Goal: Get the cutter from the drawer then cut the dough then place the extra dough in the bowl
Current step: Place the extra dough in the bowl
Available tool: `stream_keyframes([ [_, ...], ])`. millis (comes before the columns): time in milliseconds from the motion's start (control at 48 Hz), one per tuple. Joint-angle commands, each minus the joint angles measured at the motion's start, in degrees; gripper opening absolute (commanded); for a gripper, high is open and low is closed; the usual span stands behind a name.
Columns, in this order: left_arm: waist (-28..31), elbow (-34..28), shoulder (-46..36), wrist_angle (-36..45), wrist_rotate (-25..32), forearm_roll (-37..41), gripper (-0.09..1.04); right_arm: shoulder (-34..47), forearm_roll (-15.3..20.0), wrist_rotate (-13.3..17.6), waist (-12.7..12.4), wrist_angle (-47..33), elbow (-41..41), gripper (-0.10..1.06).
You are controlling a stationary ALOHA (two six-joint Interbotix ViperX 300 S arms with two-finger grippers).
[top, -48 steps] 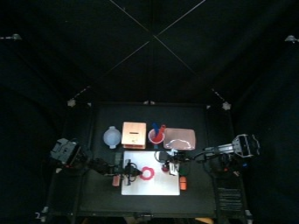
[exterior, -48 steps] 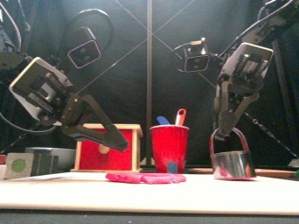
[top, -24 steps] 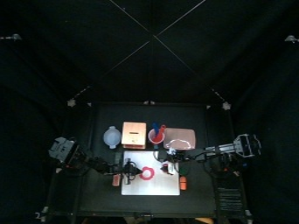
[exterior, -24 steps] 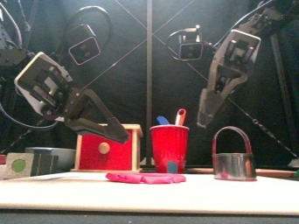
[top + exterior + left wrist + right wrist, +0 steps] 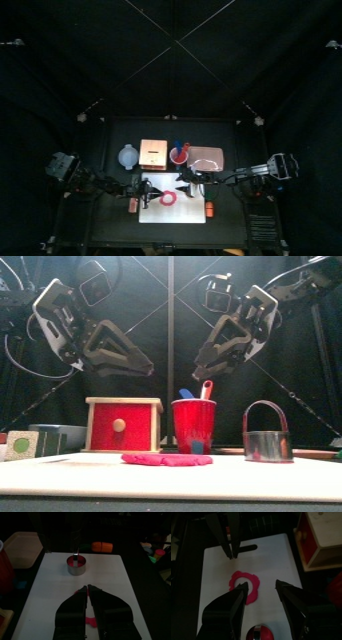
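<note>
A ragged ring of red dough (image 5: 240,593) lies on the white cutting board (image 5: 271,562), low and flat in the front view (image 5: 166,459). The round metal cutter (image 5: 269,438) stands upright at the board's right end, its wire handle up and red dough inside it (image 5: 77,564). My right gripper (image 5: 261,585) hangs open high above the board, between the ring and the cutter. My left gripper (image 5: 88,587) is shut on nothing, raised over the board's left part and pointing toward the cutter. Both grippers are well above the things in the front view.
Behind the board stand the wooden box (image 5: 123,424) with its red drawer front shut, the red cup (image 5: 194,424) with two toy knives, and the blue-grey bowl (image 5: 127,155) at the left. The pink tray (image 5: 203,155) lies at the back right.
My right gripper let go of the cutter's handle and rose up and to the left. My left gripper also lifted. The cutter stays on the board.
</note>
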Motion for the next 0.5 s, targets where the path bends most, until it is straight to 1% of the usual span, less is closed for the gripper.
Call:
stream_keyframes([
  [21, 0.7, -0.4, -1.5, -0.3, 0.0, 0.4, 0.62, -2.0, -0.2, -0.1, -0.2, -5.7, 1.8, 0.83],
  [146, 1.4, -0.9, -1.4, -0.3, -0.4, 0.3, 0.74, -2.2, 0.0, -0.1, -0.4, -8.5, 3.9, 0.83],
  [292, 1.5, -1.3, -1.5, -0.3, -0.4, -0.4, 0.87, -2.3, 0.0, -0.1, -0.4, -9.8, 4.7, 0.83],
  [417, 1.8, -2.0, -1.4, -0.4, -0.5, -1.8, 0.93, -2.2, -0.2, -0.1, -0.4, -10.5, 4.8, 0.83],
  [500, 2.0, -2.7, -1.2, -0.2, -0.6, -4.5, 0.93, -2.2, -0.2, -0.2, -0.4, -10.6, 4.9, 0.83],
])
